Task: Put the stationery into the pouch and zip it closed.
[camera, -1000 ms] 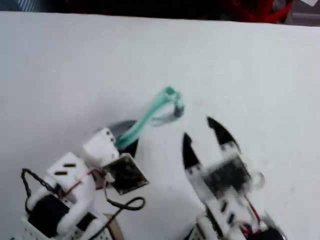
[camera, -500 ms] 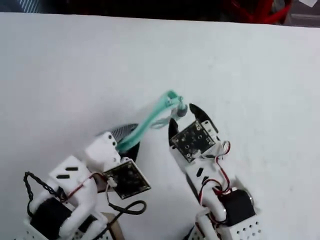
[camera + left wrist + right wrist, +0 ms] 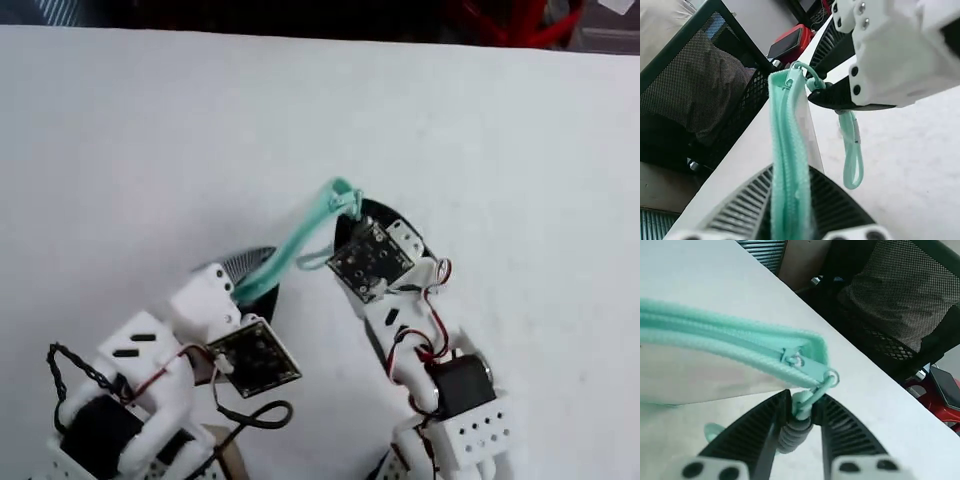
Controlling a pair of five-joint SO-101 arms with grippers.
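The left claw (image 3: 790,192) clamps the pouch's (image 3: 296,244) near end, its zip (image 3: 786,145) running away to the pull (image 3: 801,401) pinched in the right claw (image 3: 800,412).

Mint-green pouch (image 3: 298,238) (zip (image 3: 740,347) the same green), ribbed black right pincer (image 3: 804,399), white table (image 3: 150,130).

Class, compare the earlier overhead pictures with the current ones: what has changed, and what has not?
The right gripper swung in from the near right to the far end of the pouch, and its fingers, open before, closed around the zip's pull loop. The left gripper kept its hold on the pouch's near end; the pouch barely shifted.
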